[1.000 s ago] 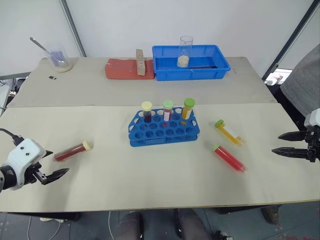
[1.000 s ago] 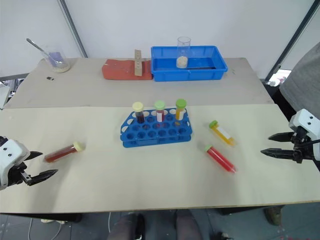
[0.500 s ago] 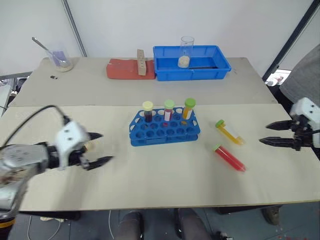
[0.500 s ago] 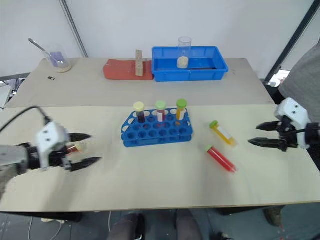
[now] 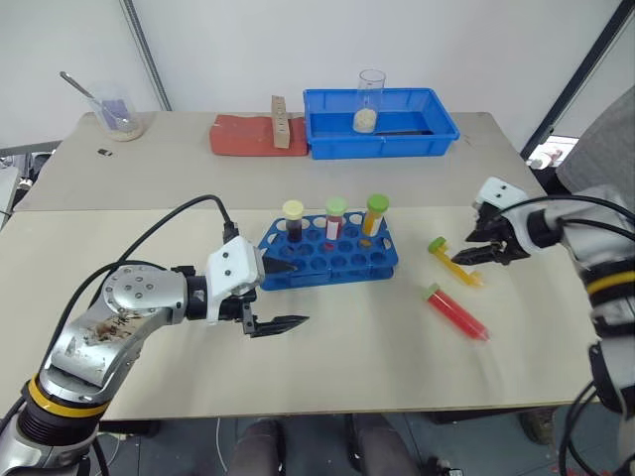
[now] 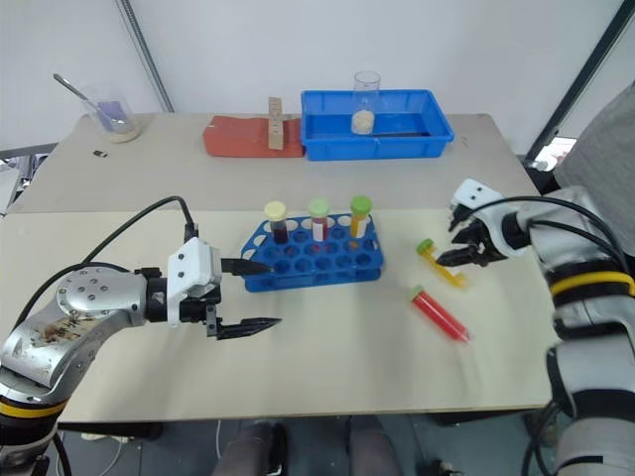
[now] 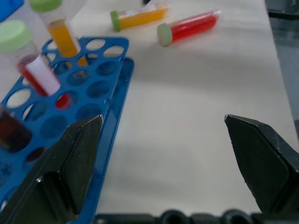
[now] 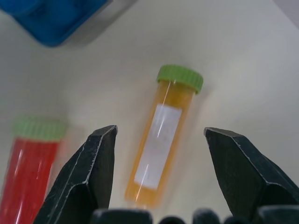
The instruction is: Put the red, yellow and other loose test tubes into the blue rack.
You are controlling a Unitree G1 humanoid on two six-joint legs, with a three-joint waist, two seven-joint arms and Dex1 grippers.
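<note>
The blue rack (image 5: 327, 254) is sitting near the middle of the worktop (image 5: 357, 367), already holding three capped tubes (image 5: 334, 220) upright along its far row. Two loose tubes are lying flat toward the worktop's right edge: a yellow tube (image 5: 454, 262) with a green cap, and a red tube (image 5: 456, 313) just nearer the front edge, the two close but apart.

The right gripper (image 8: 159, 140) is hovering above the yellow tube, jaws standing open on either side of it and touching nothing. The left gripper (image 5: 288, 295) is poised just beside the rack's left front corner, jaws spread wide and empty, one finger (image 7: 70, 168) appearing to overlap the rack's edge.

A blue tray (image 5: 381, 124) with a glass beaker (image 5: 369, 100), a red block (image 5: 245, 137) and a spoon in a cup (image 5: 117, 111) are lining the far edge, well clear.

The risks, as judged here: the round tube could roll or skid out as the jaws close on it off-centre, possibly knocking the red tube; and the left finger could shove the light rack, tipping the standing tubes.
</note>
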